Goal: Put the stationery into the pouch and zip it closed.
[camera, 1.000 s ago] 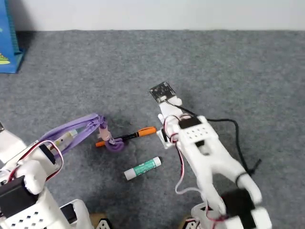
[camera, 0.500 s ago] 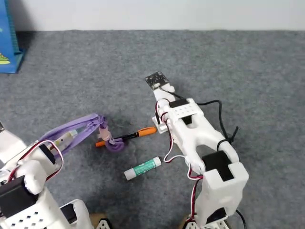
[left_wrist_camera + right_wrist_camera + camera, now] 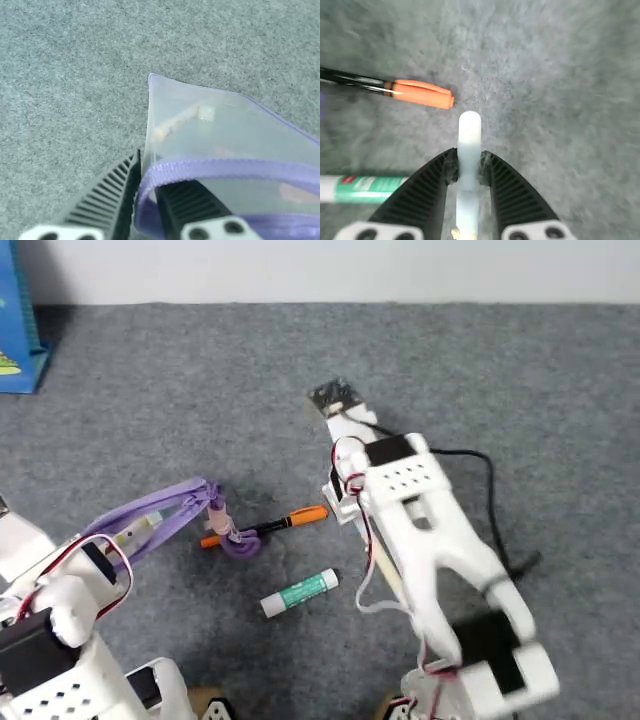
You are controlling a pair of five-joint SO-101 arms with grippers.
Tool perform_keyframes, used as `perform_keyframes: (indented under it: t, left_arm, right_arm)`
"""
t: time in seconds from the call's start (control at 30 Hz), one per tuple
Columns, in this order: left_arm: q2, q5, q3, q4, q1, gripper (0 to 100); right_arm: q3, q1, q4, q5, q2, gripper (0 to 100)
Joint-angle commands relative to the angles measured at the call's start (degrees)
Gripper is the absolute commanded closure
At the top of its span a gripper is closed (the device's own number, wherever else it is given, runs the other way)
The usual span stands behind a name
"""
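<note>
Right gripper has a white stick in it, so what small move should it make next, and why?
Probably swing the right gripper toward the pouch. It is shut on the white stick above the carpet, close to the pen, while the left gripper pinches the pouch's edge, so the stick looks ready to go in.

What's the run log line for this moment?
left gripper: shut on pouch | right gripper: shut on white stick | orange pen, glue stick: on carpet, outside pouch
</note>
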Motion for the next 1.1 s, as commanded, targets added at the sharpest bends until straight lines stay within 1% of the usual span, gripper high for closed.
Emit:
perform_keyframes:
  t: [0.0,0.1,0.23,0.37,0.47,0.57,0.7,0.87,1.0,1.07]
  left_arm:
    - [0.6,-0.6,-0.1,0.6,-0.2,99]
    - [0.6,-0.6,-0.1,0.6,-0.2,99]
    - [0.6,-0.6,-0.1,0.9,-0.1,99]
    - [0.6,-0.6,-0.1,0.9,-0.1,99]
    - [0.6,-0.6,0.0,0.9,-0.1,99]
    - [0.6,-0.6,-0.1,0.9,-0.1,99]
    - [0.6,-0.6,-0.4,0.9,-0.1,99]
    - [0.6,-0.6,-0.5,1.0,0.4,99]
    - [0.5,-0.3,-0.5,1.0,6.7,99]
    - [0.5,1.5,-0.6,1.0,8.2,99]
  right_arm:
    - [-2.0,-0.4,4.0,-0.8,-13.3,99.1]
    - [-2.0,-0.7,5.8,-0.7,-21.6,99.1]
    - [-2.0,-3.7,8.7,-1.0,-30.4,99.1]
    - [-2.0,-9.1,12.3,-1.2,-39.0,99.1]
    - [-2.0,-13.6,12.1,-1.2,-45.8,99.1]
    - [-1.9,-18.9,9.8,-1.5,-51.8,99.1]
    - [0.0,-24.0,1.6,-6.0,-57.5,99.1]
    - [8.0,-28.1,-14.3,-6.2,-63.2,99.1]
    - [15.6,-32.0,-29.5,-6.2,-67.9,99.1]
    - [19.5,-34.2,-38.3,-6.0,-71.4,99.1]
